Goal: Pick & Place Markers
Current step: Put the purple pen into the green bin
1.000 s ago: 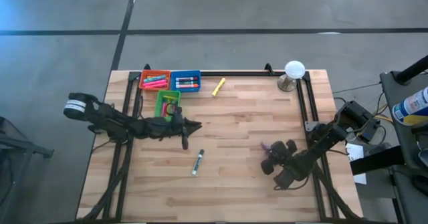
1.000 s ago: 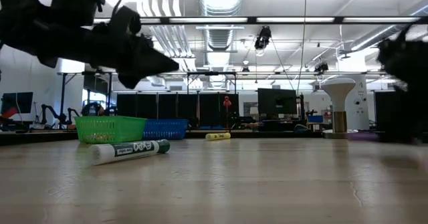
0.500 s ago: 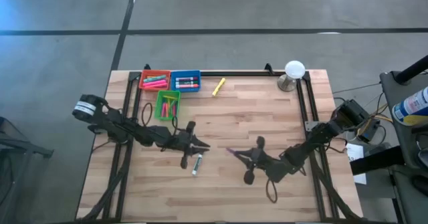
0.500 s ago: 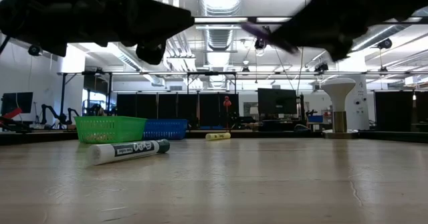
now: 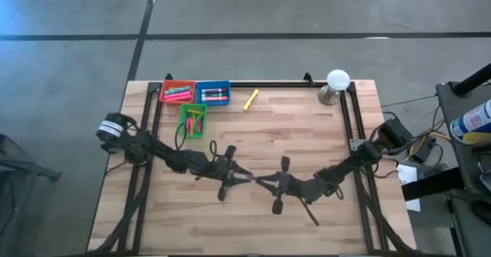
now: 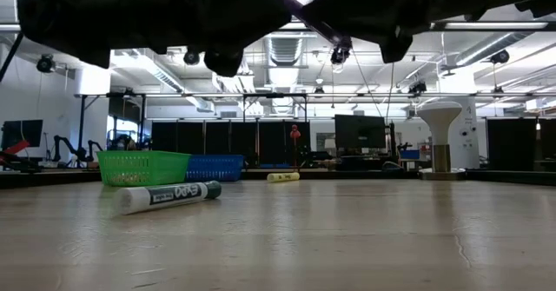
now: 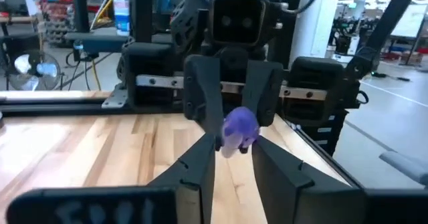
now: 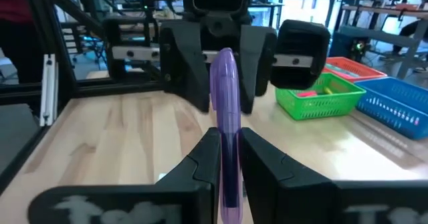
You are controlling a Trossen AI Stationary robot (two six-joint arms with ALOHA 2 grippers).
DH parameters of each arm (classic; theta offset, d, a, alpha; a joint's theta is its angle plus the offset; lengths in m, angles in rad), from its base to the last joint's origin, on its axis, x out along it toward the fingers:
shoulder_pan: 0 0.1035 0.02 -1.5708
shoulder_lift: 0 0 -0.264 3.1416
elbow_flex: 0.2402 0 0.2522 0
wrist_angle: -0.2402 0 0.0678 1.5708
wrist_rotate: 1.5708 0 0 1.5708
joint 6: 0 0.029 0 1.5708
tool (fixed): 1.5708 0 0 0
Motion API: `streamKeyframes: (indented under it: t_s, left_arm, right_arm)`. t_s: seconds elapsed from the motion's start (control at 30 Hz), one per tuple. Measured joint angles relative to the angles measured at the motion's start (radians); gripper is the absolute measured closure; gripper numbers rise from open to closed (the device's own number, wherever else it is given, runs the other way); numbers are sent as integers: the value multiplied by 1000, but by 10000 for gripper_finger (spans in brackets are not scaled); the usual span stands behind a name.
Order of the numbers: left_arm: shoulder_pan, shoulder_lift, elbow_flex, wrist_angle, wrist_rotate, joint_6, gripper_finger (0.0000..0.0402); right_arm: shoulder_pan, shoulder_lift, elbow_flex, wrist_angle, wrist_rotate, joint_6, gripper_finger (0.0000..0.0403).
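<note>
Purple marker runs lengthwise between the two grippers, long axis roughly level, one end toward the left arm, the other toward the right arm; above mid-table, off the wood. Slim glossy barrel, rounded end. Right gripper is clamped on it, fingers pinching the barrel from both sides. Left gripper faces it head-on, its fingers parted around the marker's far end; contact there cannot be told. In the high view the two grippers meet nose to nose over the table centre. White-barrelled marker lies flat on the table under the left gripper, long axis across the low view. Yellow marker lies near the far edge, angled. Red bin, blue bin and green bin sit at the far-left corner with markers in them.
</note>
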Motion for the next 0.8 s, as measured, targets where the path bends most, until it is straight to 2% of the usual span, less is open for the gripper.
streamKeyframes:
  t_s: [0.3,0.6,0.8]
  left_arm:
    - [-10,11,13,28,19,42,310]
    - [-9,10,13,38,21,41,358]
    - [-9,-21,13,9,-3,31,361]
  right_arm:
    - [2,0,0,-3,-12,-6,362]
    - [2,0,-1,-5,-12,-18,362]
    - [1,0,0,-1,-7,-45,352]
